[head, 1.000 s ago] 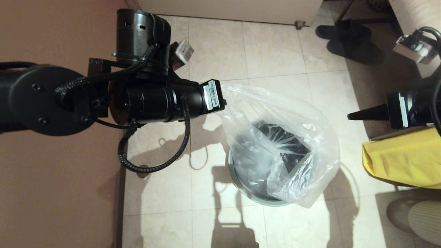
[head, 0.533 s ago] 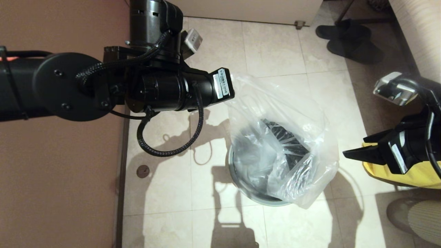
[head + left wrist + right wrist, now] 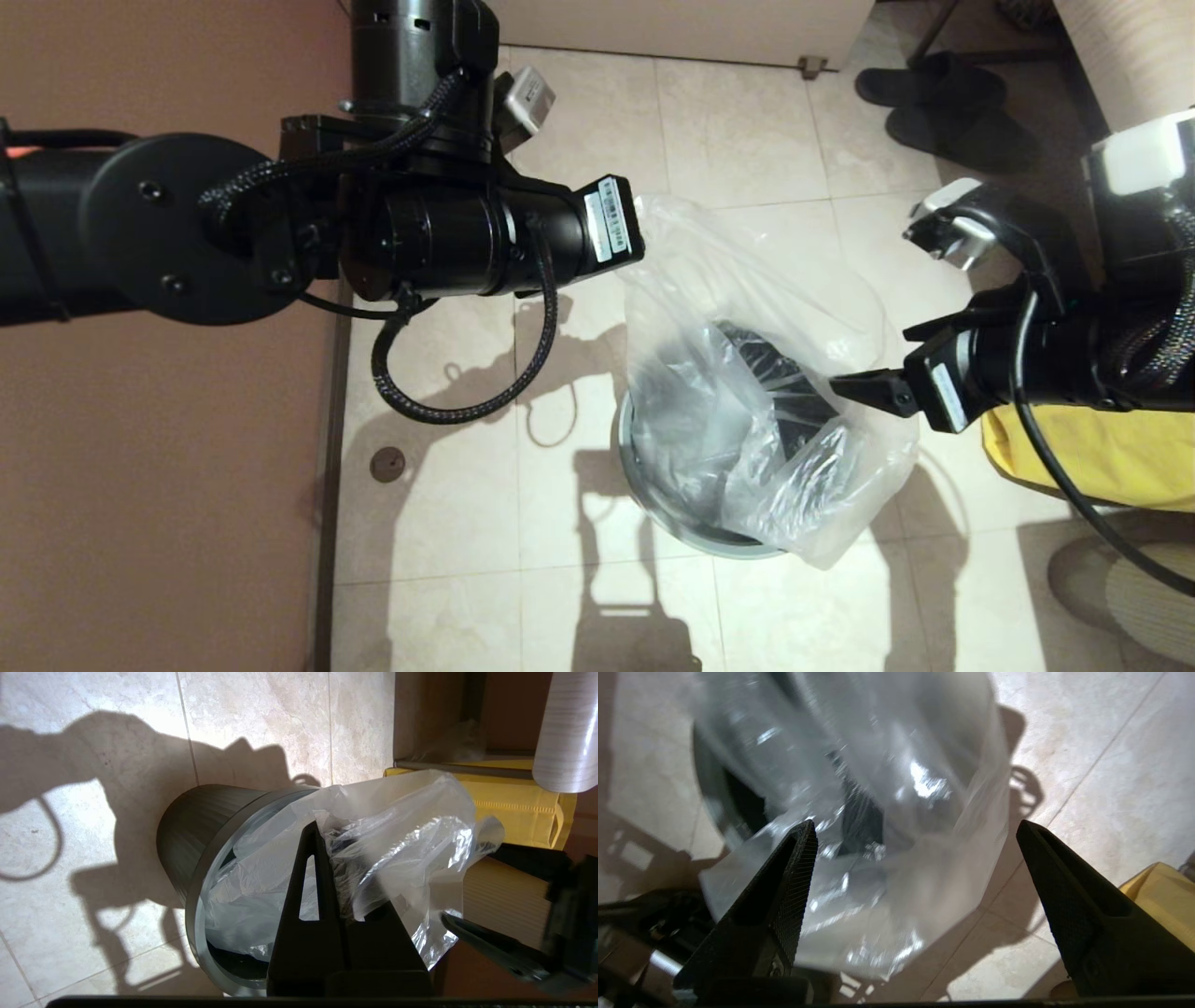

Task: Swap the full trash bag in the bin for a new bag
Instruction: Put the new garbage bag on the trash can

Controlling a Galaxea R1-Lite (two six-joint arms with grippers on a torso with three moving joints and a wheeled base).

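Clear plastic new bag [image 3: 766, 411] drapes over bin [image 3: 653, 504], upper edge pinched by left gripper [image 3: 639, 224].

Head view: right gripper [image 3: 854, 387] now in from right, tip at bag's side; closer than second ago.

Left wrist: fingers [image 3: 313, 896] closed on film.

Right wrist: fingers [image 3: 794, 868] spread wide, holding nothing. Second grasp likely next.

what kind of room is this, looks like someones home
Probably a home, perhaps a bedroom or hallway: pale floor tiles, dark slippers left by pale furniture, and a small bin being lined with a clear bag.
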